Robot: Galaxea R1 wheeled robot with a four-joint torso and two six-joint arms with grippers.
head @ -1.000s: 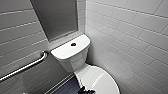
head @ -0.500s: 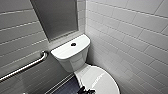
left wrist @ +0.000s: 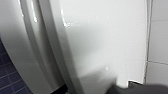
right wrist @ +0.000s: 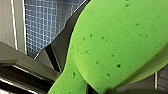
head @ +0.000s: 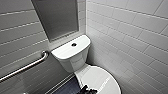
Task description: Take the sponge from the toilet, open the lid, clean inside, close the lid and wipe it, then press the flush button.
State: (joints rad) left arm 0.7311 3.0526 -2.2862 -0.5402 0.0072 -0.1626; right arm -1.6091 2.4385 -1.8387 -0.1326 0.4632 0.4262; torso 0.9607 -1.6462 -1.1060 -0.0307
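Head view toilet (head: 72,53), lid (head: 100,80) down, right wrist view sponge (right wrist: 112,45)

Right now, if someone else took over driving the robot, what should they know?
Right gripper: seems shut on the sponge, which is off the toilet.
Left gripper: close by the lid; open.
The lid is down.
Done: sponge picked up.
Whether the inside was cleaned or the lid wiped, cannot tell.
Likely left: press the flush button on the tank.

Head view looks down on the toilet (head: 72,53); left wrist (very close) probably shares its lid (head: 98,78).
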